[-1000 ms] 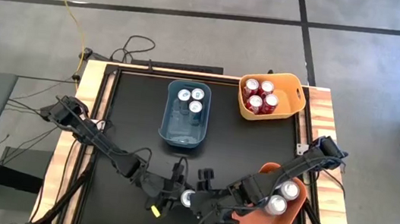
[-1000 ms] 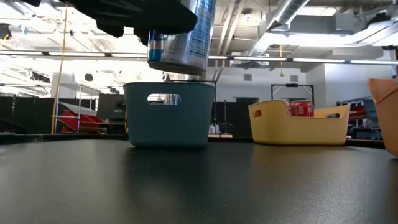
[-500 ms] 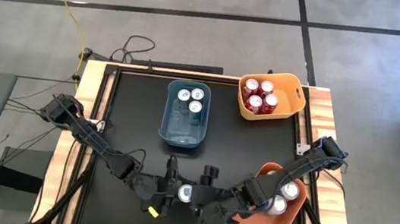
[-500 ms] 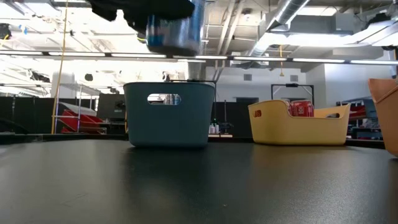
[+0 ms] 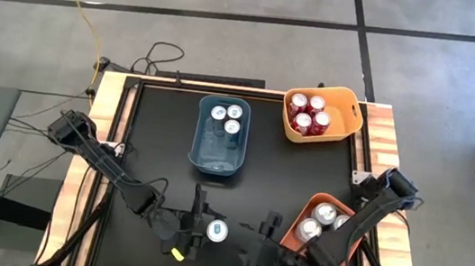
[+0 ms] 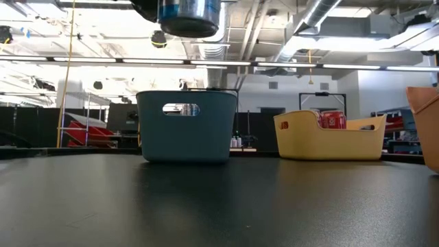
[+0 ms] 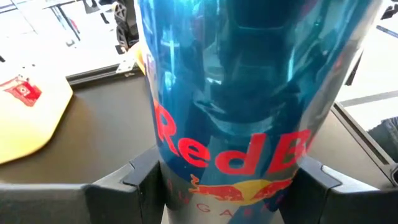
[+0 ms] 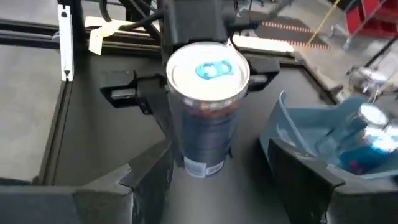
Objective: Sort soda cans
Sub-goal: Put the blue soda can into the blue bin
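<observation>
A blue soda can (image 5: 217, 230) with a silver top hangs upright above the table's near middle, and my left gripper (image 5: 206, 229) is shut on it. In the low view only the can's bottom end (image 6: 188, 14) shows at the top edge. My right gripper (image 5: 260, 232) stands open just right of the can, touching nothing. In the right wrist view its fingers flank the can (image 8: 208, 112) from a distance. Three blue cans (image 5: 226, 116) stand in the blue bin (image 5: 216, 159). Several red cans (image 5: 309, 112) fill the yellow bin (image 5: 349, 119). My left gripper pinches the blue can's side wall (image 7: 180, 177) between its two fingers (image 8: 134, 93), about halfway up the body. The fingers come nearly level from the table's left. The can stands upright in the hold, lifted clear of the table.
An orange bin (image 5: 330, 263) at the near right holds silver cans (image 5: 323, 214); my right arm lies across it. The black tabletop (image 5: 164, 142) has free room left of the blue bin and between the bins.
My right gripper has come away from the can, a little to the right. My left gripper has kept hold and raised the can, which stays upright; in the low view the can has risen almost out of the picture's top.
</observation>
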